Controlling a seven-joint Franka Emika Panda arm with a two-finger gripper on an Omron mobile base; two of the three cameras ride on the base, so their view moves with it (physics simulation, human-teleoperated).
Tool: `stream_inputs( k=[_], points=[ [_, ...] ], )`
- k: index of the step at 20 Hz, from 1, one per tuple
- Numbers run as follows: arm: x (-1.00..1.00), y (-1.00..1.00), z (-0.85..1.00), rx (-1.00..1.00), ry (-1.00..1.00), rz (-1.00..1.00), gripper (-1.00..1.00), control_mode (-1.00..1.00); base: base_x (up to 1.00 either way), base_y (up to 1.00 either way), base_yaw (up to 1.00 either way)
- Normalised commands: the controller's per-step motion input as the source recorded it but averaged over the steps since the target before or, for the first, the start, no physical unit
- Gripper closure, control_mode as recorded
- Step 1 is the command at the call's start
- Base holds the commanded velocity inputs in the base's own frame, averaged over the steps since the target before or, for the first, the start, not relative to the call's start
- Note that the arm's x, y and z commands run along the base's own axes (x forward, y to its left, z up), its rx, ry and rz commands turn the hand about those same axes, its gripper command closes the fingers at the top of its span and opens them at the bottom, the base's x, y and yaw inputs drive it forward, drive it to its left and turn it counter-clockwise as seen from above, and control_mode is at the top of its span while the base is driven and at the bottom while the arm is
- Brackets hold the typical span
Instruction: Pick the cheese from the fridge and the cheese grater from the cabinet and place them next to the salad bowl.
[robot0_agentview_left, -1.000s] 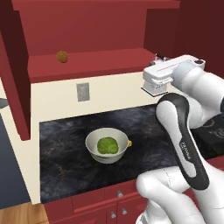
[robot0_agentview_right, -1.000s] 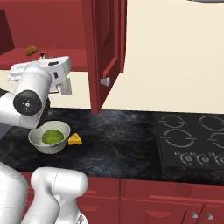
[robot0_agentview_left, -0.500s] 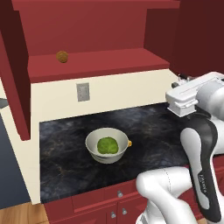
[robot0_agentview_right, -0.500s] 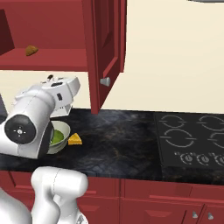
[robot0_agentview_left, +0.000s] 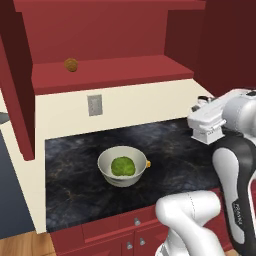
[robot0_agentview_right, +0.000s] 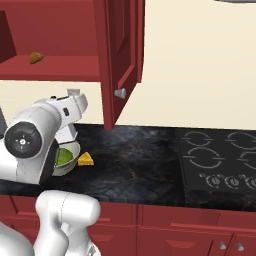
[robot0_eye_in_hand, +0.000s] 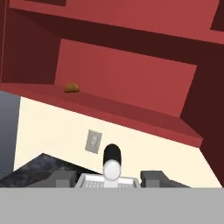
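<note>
The cheese grater (robot0_eye_in_hand: 112, 166), silver-grey with a rounded handle, sits between my gripper's (robot0_eye_in_hand: 110, 179) dark fingertips, and the gripper is shut on it. My gripper (robot0_agentview_left: 206, 131) hangs over the black counter, to the right of the salad bowl (robot0_agentview_left: 122, 167), below the right end of the open red cabinet (robot0_agentview_left: 110, 72). The cheese (robot0_agentview_right: 86, 159), a small yellow wedge, lies on the counter touching the right side of the salad bowl (robot0_agentview_right: 65, 157). The fridge is out of view.
A brown bread-like piece (robot0_agentview_left: 70, 64) rests on the cabinet shelf at the left. An open cabinet door (robot0_agentview_right: 120, 50) hangs over the counter's middle. A wall outlet (robot0_agentview_left: 94, 105) is behind the bowl. A black stovetop (robot0_agentview_right: 220, 160) lies to the right.
My arm has swung right and down, away from the cabinet shelf, carrying the grater out over the counter to the right of the bowl. The bowl and the cheese stayed put.
</note>
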Motion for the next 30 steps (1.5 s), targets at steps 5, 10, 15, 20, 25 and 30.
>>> stream_inputs(
  k=[5, 10, 15, 20, 25, 30],
  points=[
    [0.11, 0.63, -0.29, 0.0, -0.03, 0.05, 1.0, -1.0, 0.0, 0.0, 0.0],
    [0.15, 0.57, -0.23, 0.09, -0.11, -0.12, 1.0, -1.0, 0.0, 0.0, 0.0],
    [-0.01, 0.74, -0.12, 0.24, -0.14, -0.51, 1.0, -1.0, 0.0, 0.0, 0.0],
    [-0.35, 0.52, -0.42, 0.19, -0.06, -0.52, 1.0, -1.0, 0.0, 0.0, 0.0],
    [-0.34, 0.03, -0.52, 0.09, -0.15, -0.3, 1.0, -1.0, 0.0, 0.0, 0.0],
    [-0.05, 0.4, -0.52, 0.0, -0.2, -0.03, 1.0, -1.0, 0.0, 0.0, 0.0]
  ],
)
